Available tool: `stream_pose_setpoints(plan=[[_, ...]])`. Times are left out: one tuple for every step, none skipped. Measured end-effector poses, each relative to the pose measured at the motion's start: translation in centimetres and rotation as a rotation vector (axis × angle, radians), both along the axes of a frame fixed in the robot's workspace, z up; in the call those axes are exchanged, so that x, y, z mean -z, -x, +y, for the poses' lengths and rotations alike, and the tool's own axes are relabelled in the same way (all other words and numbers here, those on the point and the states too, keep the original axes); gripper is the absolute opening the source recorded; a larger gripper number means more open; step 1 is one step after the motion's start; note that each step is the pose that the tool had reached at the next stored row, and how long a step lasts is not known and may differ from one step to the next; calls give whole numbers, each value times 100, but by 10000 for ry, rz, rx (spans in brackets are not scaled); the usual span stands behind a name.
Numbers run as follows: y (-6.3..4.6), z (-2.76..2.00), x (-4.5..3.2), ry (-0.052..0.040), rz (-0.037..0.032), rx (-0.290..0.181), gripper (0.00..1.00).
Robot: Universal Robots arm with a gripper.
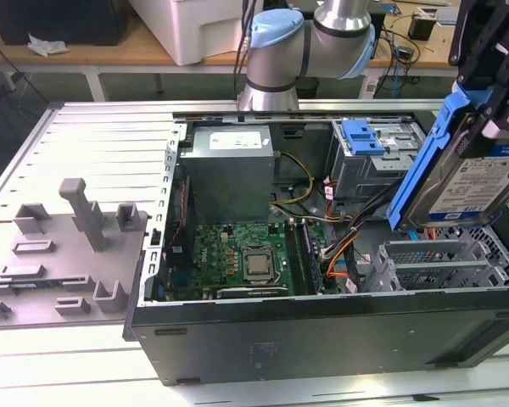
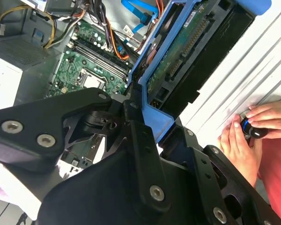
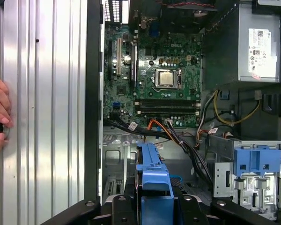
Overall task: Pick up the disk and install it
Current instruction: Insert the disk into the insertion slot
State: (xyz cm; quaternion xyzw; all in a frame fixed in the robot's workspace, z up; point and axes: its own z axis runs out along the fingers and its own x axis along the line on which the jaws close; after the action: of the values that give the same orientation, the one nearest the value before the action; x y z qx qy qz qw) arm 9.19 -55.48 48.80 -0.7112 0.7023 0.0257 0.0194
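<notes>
Exterior view, one disk clamped in fingers, one open case

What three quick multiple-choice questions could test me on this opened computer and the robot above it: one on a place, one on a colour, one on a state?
1. Where is the disk?
A. Flat on the grey table.
B. Held tilted above the open computer case, at the exterior view's right.
C. On top of the power supply.

2. What colour is the carrier frame edging the disk?
A. Red.
B. Yellow.
C. Blue.

3. What state is the gripper in?
A. Shut on the disk.
B. Open and empty.
C. Shut on a cable.

Answers:
1 B: the disk hangs in the air over the case, resting on nothing.
2 C: blue plastic runs along the disk's edge.
3 A: in the second wrist view the gripper clamps the frame.
</notes>
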Motion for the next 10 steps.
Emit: stream_pose_setpoints(plan=[[-2, 0, 2, 32, 0, -1, 37], [-5, 0, 7, 54, 0, 0, 37], [-7, 0, 9, 77, -1, 0, 37], [-9, 0, 12, 84, -1, 1, 37], [-15, 0, 16, 98, -1, 0, 37], [-20, 1, 19, 115, -1, 0, 37], [-23, 4, 21, 131, -1, 0, 37], [-26, 9, 24, 144, -1, 1, 37], [-28, 15, 27, 150, -1, 2, 37], [-32, 22, 30, 153, -1, 1, 37]])
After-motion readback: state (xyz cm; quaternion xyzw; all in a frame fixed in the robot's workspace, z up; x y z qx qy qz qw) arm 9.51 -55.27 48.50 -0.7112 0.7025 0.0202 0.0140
